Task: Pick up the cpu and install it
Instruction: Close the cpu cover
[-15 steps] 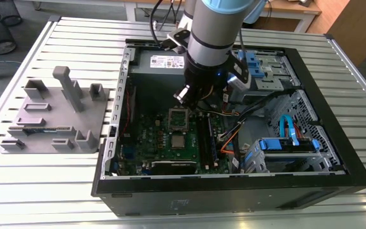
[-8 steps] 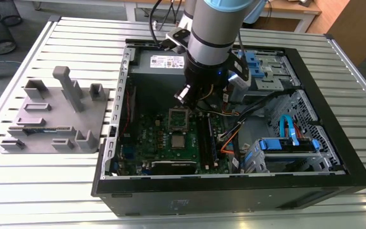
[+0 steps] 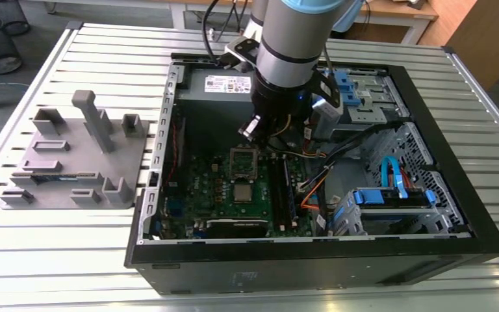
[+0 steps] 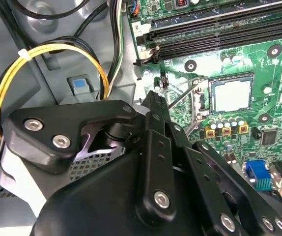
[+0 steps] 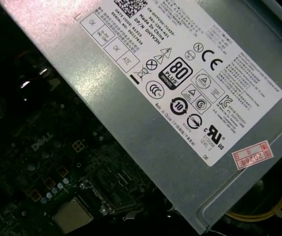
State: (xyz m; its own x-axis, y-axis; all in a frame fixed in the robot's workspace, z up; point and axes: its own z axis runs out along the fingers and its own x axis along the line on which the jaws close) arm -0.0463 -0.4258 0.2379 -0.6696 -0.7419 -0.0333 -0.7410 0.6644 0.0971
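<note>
Snag risk: gripper (image 3: 262,133) low inside the case (image 3: 319,250), fully shut, close beside yellow cables (image 4: 57,49). Cpu (image 4: 232,95) lying socketed on the motherboard (image 4: 229,61), nearer side, apart from gripper. Could catch those cables or clip the raised socket frame (image 3: 243,159) if swung carelessly.

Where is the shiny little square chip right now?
The cpu lies flat on the green motherboard inside the open computer case. In the exterior view it is near the case's middle, right next to the hollow metal socket frame.
</note>
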